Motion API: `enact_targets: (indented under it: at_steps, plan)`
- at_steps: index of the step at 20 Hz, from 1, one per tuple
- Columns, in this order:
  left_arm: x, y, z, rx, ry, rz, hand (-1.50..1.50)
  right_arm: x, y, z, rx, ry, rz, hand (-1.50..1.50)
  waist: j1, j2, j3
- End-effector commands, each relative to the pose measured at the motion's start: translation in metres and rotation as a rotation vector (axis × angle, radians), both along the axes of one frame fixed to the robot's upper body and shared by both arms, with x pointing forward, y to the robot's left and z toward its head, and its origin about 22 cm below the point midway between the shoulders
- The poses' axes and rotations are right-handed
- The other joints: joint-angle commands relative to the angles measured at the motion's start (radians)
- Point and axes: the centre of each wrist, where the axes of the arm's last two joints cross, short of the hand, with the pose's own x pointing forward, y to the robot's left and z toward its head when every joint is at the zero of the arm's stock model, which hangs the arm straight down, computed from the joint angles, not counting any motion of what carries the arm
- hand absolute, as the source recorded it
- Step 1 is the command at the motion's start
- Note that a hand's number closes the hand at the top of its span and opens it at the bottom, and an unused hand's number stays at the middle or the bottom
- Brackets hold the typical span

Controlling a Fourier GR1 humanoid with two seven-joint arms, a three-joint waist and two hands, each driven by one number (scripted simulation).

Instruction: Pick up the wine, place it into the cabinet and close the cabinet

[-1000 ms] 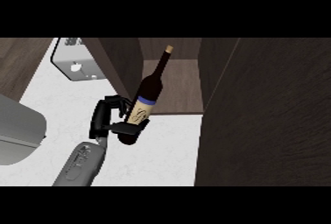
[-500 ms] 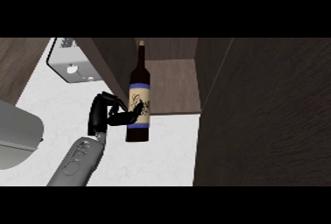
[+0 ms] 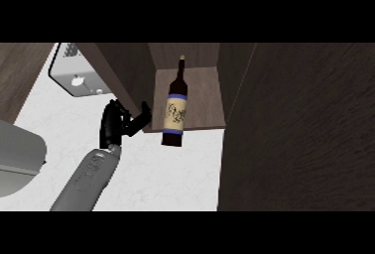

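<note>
The wine bottle (image 3: 174,111) is dark with a cream label edged in blue. It stands in the open cabinet (image 3: 198,84), neck toward the back, its base at the front edge of the wooden shelf. My left hand (image 3: 117,124) is just left of the bottle, in front of the cabinet's left wall. Its fingers are straight and its thumb (image 3: 143,111) points toward the bottle with a small gap between them. The hand is open and holds nothing. My right hand shows nowhere.
The open cabinet door (image 3: 307,129) is a big dark wooden panel filling the right side. A white toaster-like appliance (image 3: 77,74) sits at the back left. A grey rounded object (image 3: 18,158) lies at the left edge. White counter (image 3: 168,173) spreads below the cabinet.
The tilted bottle, held in my left hand, went right and back into the cabinet and now stands straight. The hand has let go and drawn away to the left.
</note>
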Motion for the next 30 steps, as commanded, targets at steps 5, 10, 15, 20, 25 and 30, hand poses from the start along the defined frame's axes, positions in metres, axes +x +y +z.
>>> enact_targets:
  at_steps: [5,10,15,20,25,30]
  plan:
    - [0.026,-0.071,0.012,0.007,0.077,-0.120,1.50,-0.006,0.002,0.010,0.069,-0.021,0.052,-1.50,-0.051,0.028,-0.014]
    - [0.017,-0.065,-0.003,-0.026,0.062,-0.057,1.50,-0.006,0.001,0.011,0.065,-0.016,0.048,-1.50,-0.056,0.035,-0.016]
    - [0.024,-0.066,0.005,-0.030,0.027,-0.018,1.50,-0.004,0.003,0.005,0.061,-0.012,0.075,-1.50,-0.087,0.040,-0.015]
    - [0.033,-0.061,0.018,-0.104,-0.016,0.019,1.50,-0.002,0.003,0.001,0.063,0.000,0.069,-1.50,-0.076,0.040,-0.016]
    - [0.042,-0.051,0.028,0.090,-0.107,0.009,1.50,-0.003,0.004,0.003,0.065,-0.009,0.104,-1.50,-0.094,0.039,-0.012]
    - [0.039,-0.051,0.022,0.190,-0.130,-0.022,1.50,-0.002,0.004,0.001,0.062,-0.021,0.107,-1.50,-0.105,0.040,-0.013]
